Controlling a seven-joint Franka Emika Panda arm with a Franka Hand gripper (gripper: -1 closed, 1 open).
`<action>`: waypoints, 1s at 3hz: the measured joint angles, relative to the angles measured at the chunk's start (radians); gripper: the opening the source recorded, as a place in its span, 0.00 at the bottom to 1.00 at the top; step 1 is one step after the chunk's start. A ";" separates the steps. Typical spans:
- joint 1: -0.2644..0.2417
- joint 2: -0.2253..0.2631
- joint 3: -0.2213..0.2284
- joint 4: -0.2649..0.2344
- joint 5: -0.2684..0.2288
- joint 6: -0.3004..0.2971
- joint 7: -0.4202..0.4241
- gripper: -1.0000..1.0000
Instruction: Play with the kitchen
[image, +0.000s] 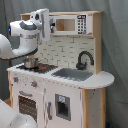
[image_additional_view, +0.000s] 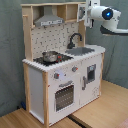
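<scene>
The kitchen (image: 60, 95) is a white and light-wood toy with a tiled back wall, a black faucet (image: 84, 59), a grey sink (image: 74, 74) and an oven door (image: 27, 106). A small metal pot (image: 31, 63) stands on its stovetop. In the second exterior view the kitchen (image_additional_view: 45, 95) shows its grey hood (image_additional_view: 50, 21), pegboard back, faucet (image_additional_view: 74, 39) and pot (image_additional_view: 50, 56). My gripper (image: 43, 23) is held high, in front of the upper shelf. In the second exterior view the gripper (image_additional_view: 91, 12) sits level with the kitchen's top corner.
A grey curtain hangs behind the kitchen in both exterior views. The kitchen stands on a wooden table top (image_additional_view: 107, 107). The white arm (image: 15, 47) curves down along the first exterior view's left edge. A toy microwave (image: 75, 24) fills the upper shelf.
</scene>
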 joint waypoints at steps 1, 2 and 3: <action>-0.072 0.018 0.060 0.034 0.000 0.000 0.000 0.00; -0.155 0.023 0.123 0.080 0.000 0.000 0.000 0.00; -0.226 0.026 0.186 0.123 0.000 0.000 0.000 0.00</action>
